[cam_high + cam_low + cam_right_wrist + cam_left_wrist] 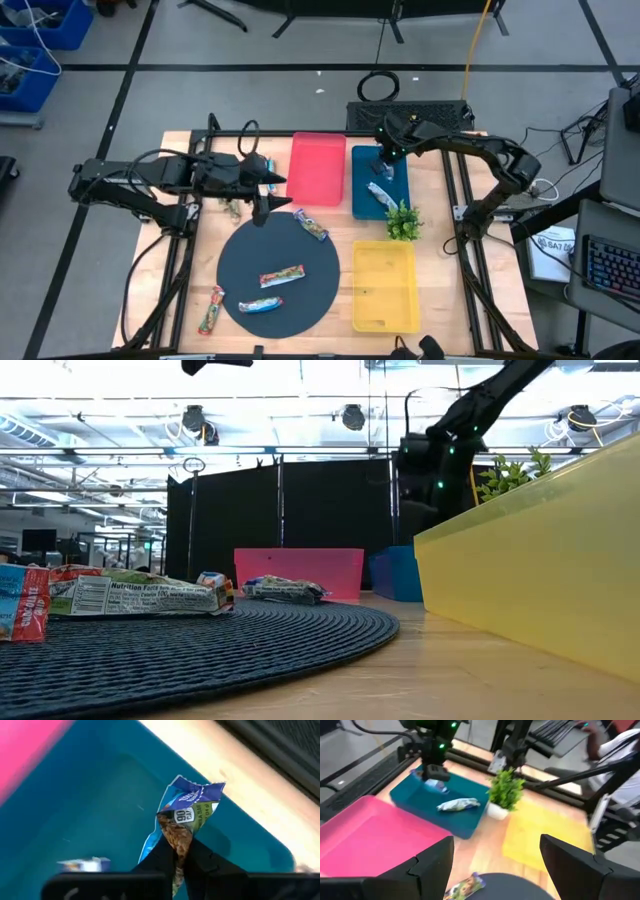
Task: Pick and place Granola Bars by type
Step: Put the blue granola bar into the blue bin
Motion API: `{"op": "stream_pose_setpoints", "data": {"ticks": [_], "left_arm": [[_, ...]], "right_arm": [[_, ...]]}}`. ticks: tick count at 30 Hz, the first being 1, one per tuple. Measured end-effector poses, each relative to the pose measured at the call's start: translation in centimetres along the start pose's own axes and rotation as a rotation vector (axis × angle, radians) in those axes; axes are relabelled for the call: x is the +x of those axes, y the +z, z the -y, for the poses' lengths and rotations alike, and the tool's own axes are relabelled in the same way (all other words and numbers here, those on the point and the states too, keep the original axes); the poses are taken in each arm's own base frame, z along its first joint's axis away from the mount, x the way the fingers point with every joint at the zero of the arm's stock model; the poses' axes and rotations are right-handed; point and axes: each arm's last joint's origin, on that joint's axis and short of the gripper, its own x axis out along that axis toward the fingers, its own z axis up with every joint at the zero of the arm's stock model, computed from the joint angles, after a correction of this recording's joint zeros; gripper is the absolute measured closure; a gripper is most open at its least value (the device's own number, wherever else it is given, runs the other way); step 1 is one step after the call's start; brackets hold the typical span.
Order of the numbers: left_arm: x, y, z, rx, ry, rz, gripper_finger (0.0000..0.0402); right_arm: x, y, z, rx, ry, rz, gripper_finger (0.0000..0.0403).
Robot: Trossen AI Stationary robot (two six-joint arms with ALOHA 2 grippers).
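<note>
Right hand is pinched tight on a blue-white granola bar, dangling it over the teal tray; left hand spread wide, holding nothing, above the round mat.

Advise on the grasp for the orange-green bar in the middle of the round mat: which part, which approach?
Grip the orange-green bar across its narrow width at mid-length, coming straight down. It lies flat on the round mat, with bare mat along both long edges for the fingers. The open left gripper hovers nearest; the right gripper is shut on a blue-white bar.
</note>
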Motion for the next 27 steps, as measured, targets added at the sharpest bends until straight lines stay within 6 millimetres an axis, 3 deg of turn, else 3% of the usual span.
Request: {"op": "stream_pose_setpoints", "data": {"ticks": [7, 13, 19, 27], "left_arm": [[0.0, -0.7, -0.1, -0.008, -0.025, -0.082, 0.0101], [0.7, -3.1, -0.2, 0.168, 0.079, -0.306, 0.0101], [2.9, -4.6, 0.3, 0.467, 0.066, -0.443, 0.0101], [8.5, -6.6, 0.2, 0.76, 0.049, -0.595, 0.0101]], "right_arm": [[0.2, -0.2, 0.3, -0.04, -0.006, -0.031, 0.0287], [-2.2, 0.0, 0.2, -0.062, 0.024, 0.061, 0.023], [-6.5, -0.4, -1.4, -0.003, 0.264, 0.178, 0.02], [-14.0, -2.6, -7.3, -0.104, 0.648, 0.426, 0.0193]]}}
